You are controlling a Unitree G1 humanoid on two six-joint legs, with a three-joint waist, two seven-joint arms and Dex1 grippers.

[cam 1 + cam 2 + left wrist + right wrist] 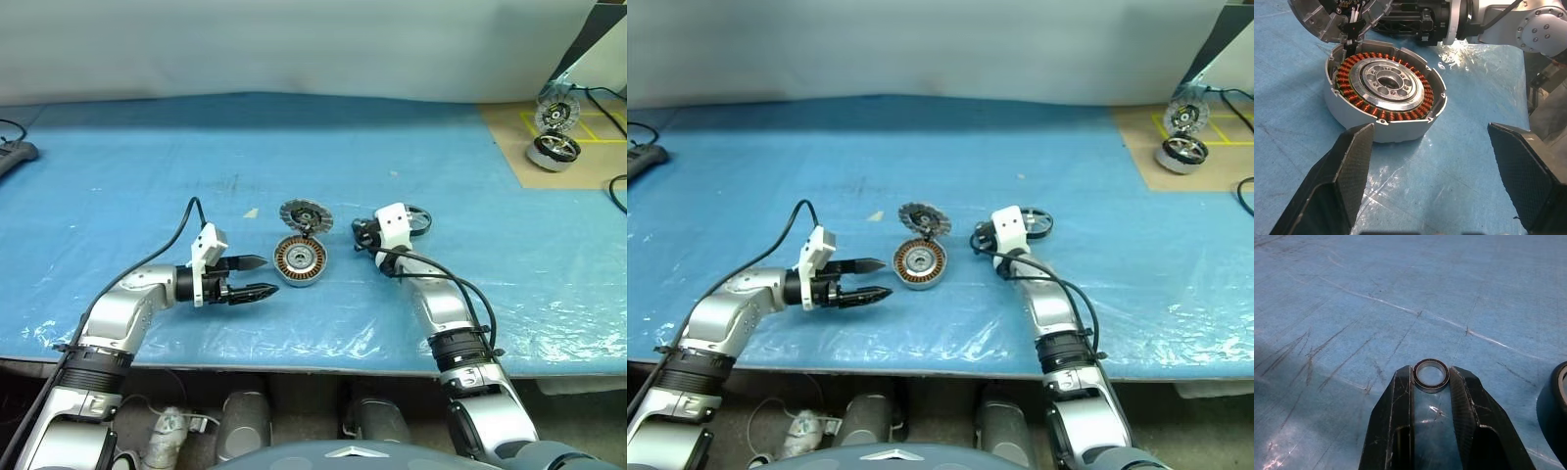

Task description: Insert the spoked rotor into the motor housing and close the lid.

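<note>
no readable text, labels, brands, numbers or signs anywhere

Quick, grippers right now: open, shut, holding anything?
Left gripper: open, empty, beside the motor housing.
Right gripper: shut on a small metal ring.

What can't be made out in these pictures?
- Spoked rotor: eye views, partly behind the right gripper's white mount.
- Lid: left wrist view, cut off by the edge.
- Dark round thing: right wrist view, cut off by the edge.
- Far motor parts: eye views, too small.
</note>
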